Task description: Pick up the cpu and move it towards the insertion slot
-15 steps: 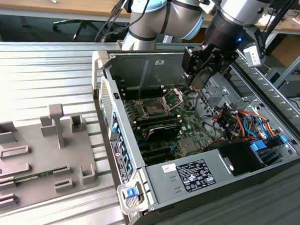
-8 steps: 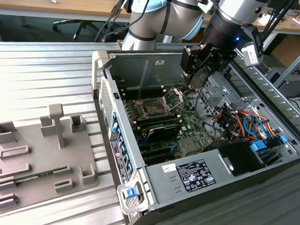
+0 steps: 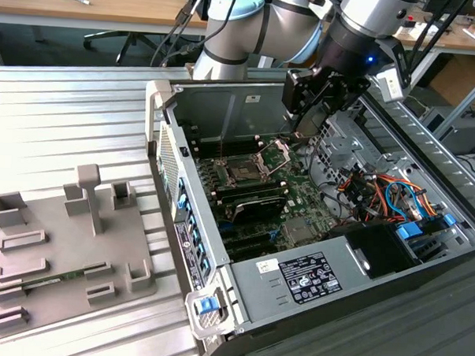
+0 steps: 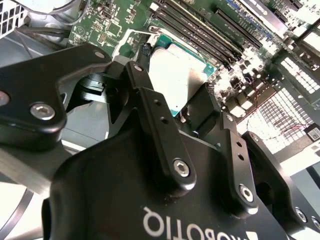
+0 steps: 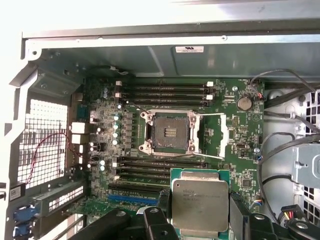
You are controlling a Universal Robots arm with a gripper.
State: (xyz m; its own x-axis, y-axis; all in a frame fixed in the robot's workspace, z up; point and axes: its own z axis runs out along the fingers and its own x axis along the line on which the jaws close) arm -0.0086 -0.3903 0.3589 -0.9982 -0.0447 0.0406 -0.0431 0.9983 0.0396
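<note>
Item: my gripper (image 5: 200, 220), black, two-fingered, clenched on the cpu (image 5: 200, 204); in both wrist views the chip sits between the fingers (image 4: 165, 135), gripped at its edges, silvery top facing the first wrist camera.

Item: cpu (image 4: 175, 75), square, pale metal lid with green rim, held in the air above the motherboard (image 5: 105, 130), not touching it. In the first wrist view I see it over the long black memory slots (image 5: 160, 167), near the insertion slot but not above it.

Item: insertion slot (image 5: 169, 132), dark square socket in a bright metal frame, empty, its hinged bracket (image 5: 212, 136) swung open beside it.

Item: open computer case (image 3: 239, 312), lying on a ribbed metal table (image 3: 67, 107). In the exterior view I see the gripper (image 3: 307, 122) hanging inside the case, above and to the exterior view's right of the insertion slot (image 3: 243, 172).

Item: grey fixture tray (image 3: 69, 253), on the table at the exterior view's left, well apart from the case.
</note>
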